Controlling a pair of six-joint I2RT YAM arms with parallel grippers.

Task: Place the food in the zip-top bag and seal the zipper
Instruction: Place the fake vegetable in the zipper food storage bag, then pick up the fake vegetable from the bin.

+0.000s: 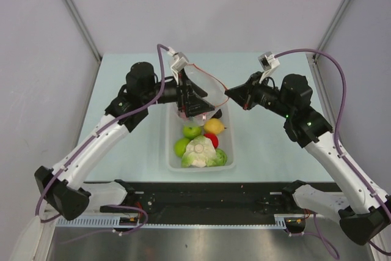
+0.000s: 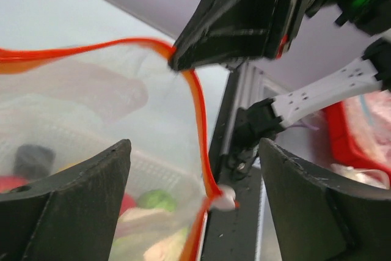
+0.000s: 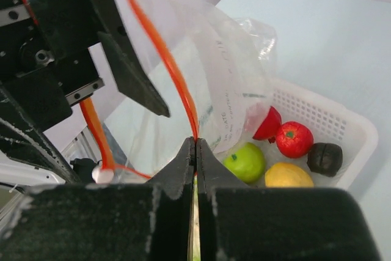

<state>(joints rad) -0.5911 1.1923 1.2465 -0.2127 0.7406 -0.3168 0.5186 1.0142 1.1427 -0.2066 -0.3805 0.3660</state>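
Note:
The clear zip-top bag (image 1: 198, 90) hangs above the white basket (image 1: 172, 163), its mouth spread open. My right gripper (image 1: 227, 94) is shut on the red zipper strip (image 3: 177, 77); in the right wrist view the closed tips (image 3: 196, 142) pinch it. In the left wrist view my left gripper (image 2: 194, 148) is open, with the strip (image 2: 198, 108) and its white slider (image 2: 223, 198) running between the fingers. The food lies in the basket: cabbage (image 1: 200, 151), green fruits (image 1: 192, 131), lemon (image 1: 214, 126), red fruit (image 3: 294, 139), dark lump (image 3: 324, 158).
The basket stands mid-table between the two arms. A black and metal rail (image 1: 201, 203) runs along the near edge. Frame posts (image 1: 73, 10) rise at the back corners.

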